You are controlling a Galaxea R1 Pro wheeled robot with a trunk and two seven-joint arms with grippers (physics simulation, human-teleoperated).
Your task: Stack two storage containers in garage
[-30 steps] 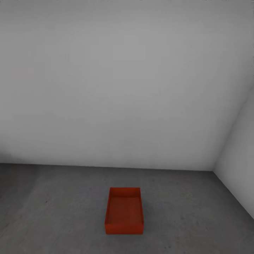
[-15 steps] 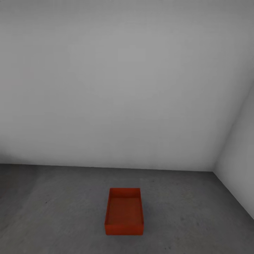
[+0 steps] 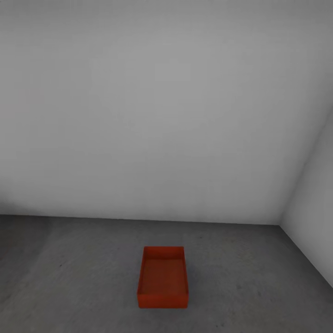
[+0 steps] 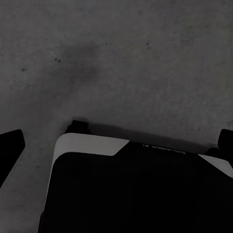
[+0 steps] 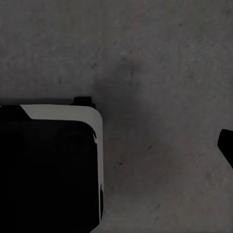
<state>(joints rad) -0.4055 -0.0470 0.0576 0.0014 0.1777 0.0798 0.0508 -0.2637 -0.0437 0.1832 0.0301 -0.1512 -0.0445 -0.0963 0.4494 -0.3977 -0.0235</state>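
One orange-red storage container (image 3: 163,277) sits upright and empty on the dark grey concrete floor (image 3: 69,286) of the garage, a short way out from the white back wall. In the left wrist view, the left gripper (image 4: 116,150) hangs over the floor with its dark fingertips (image 4: 9,145) far apart at the picture's two edges, open and holding nothing. In the right wrist view, one dark fingertip (image 5: 227,145) of the right gripper (image 5: 116,145) shows at the edge; the other is lost against the black base. Nothing is held.
A plain white-grey wall (image 3: 157,115) closes the back, and a side wall (image 3: 314,217) meets it at the right corner. Beneath both grippers lies the robot's black base with white corners (image 4: 87,143) (image 5: 63,112).
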